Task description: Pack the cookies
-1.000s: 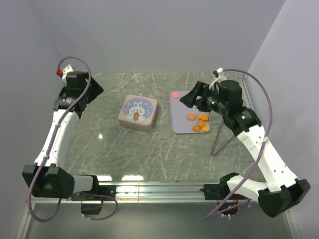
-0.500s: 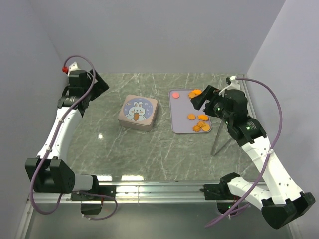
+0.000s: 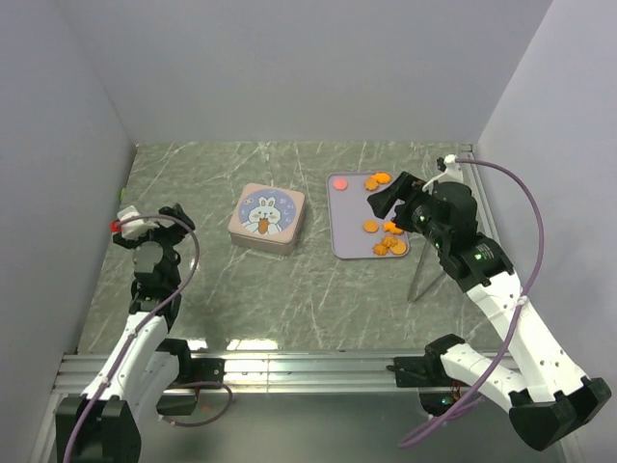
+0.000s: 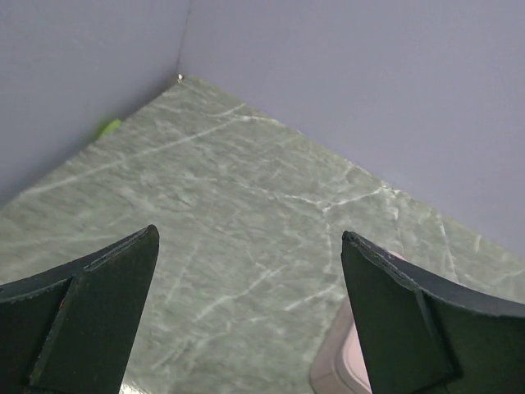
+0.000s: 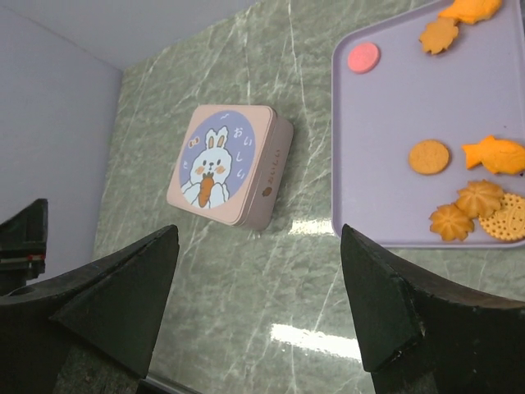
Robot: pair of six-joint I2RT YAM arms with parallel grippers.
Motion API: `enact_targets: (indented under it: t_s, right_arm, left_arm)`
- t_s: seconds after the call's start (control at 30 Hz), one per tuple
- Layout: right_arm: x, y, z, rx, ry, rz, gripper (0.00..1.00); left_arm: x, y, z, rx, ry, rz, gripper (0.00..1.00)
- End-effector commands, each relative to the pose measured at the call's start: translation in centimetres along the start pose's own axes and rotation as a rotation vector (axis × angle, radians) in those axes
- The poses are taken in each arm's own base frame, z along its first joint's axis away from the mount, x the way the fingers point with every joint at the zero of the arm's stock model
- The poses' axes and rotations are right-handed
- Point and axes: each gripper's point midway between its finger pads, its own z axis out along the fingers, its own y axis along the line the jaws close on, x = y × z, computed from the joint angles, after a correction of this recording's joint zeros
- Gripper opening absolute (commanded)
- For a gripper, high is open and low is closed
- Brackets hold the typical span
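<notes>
The cookies point(image 3: 384, 233) lie on a lavender tray point(image 3: 347, 217): several orange pieces and one pink disc point(image 3: 338, 180). The right wrist view shows them too, the pink disc point(image 5: 362, 57) and orange pieces point(image 5: 429, 156) on the tray point(image 5: 385, 115). A closed pink tin with a rabbit lid point(image 3: 267, 218) sits left of the tray, also in the right wrist view point(image 5: 230, 164). My right gripper point(image 3: 381, 201) is open and empty above the tray's right part point(image 5: 258, 246). My left gripper point(image 3: 176, 216) is open and empty at the left side point(image 4: 250, 238). The tin's edge point(image 4: 338, 365) shows by its right finger.
A thin metal stand point(image 3: 424, 270) rises at the tray's near right. Grey walls close the back and both sides. A small green piece point(image 4: 109, 125) lies at the foot of the left wall. A metal rail point(image 3: 289, 365) runs along the near edge.
My left arm has moved back a little at the left side. My right gripper has drawn back a little toward the tray's right edge, uncovering the upper cookies.
</notes>
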Motion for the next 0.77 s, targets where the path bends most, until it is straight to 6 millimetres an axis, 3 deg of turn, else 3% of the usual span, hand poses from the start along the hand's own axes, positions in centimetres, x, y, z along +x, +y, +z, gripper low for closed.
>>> enact_targets:
  t_s: [0.0,0.03,0.1,0.13,0.2,0.23,0.3,0.4,0.57,0.63,0.67,0.73]
  right_arm:
    - [-1.5,0.9,-0.4,-0.037,-0.082,0.019,0.87]
    - [-1.5,0.8,-0.4,-0.037,-0.084,0.024,0.87]
    - [-1.3,0.7,-0.6,-0.039,-0.086,0.031,0.87]
    - [-1.2,0.6,-0.6,-0.038,-0.083,0.032,0.87]
    - [-0.8,0.2,-0.9,-0.027,-0.074,0.030,0.87]
    - [-0.6,0.1,-1.0,-0.026,-0.067,0.026,0.88]
    - [-0.2,-0.1,-1.1,-0.019,-0.049,0.009,0.89]
    - [0.1,-0.1,-0.9,-0.024,-0.040,0.007,0.89]
    - [0.0,0.5,-0.6,-0.079,-0.071,0.012,0.89]
    - [0.2,0.4,-0.2,-0.074,-0.067,0.020,0.90]
    - [0.3,0.2,0.2,-0.059,-0.056,0.017,0.90]
    - [-0.2,0.1,0.5,-0.032,-0.062,0.013,0.91]
  left_arm:
    - [-1.8,-0.3,0.3,0.033,-0.100,0.077,0.99]
    - [0.2,0.3,0.4,0.021,-0.057,0.102,1.00]
    - [1.2,0.6,0.7,0.018,-0.042,0.103,0.99]
    - [2.7,0.9,0.9,0.018,-0.007,0.116,1.00]
    - [2.9,0.5,1.2,0.039,-0.032,0.096,0.99]
    - [4.7,0.9,1.3,0.038,0.012,0.115,0.99]
    - [6.5,1.6,2.0,0.012,0.041,0.141,0.99]
    - [6.2,2.3,3.1,-0.046,0.006,0.131,1.00]
    - [7.9,1.8,4.1,-0.006,0.013,0.151,0.99]
    - [10.4,1.1,4.5,0.056,0.091,0.212,0.98]
    - [9.7,0.7,4.5,0.078,0.046,0.207,1.00]
    - [10.2,0.8,4.3,0.075,0.081,0.208,0.99]
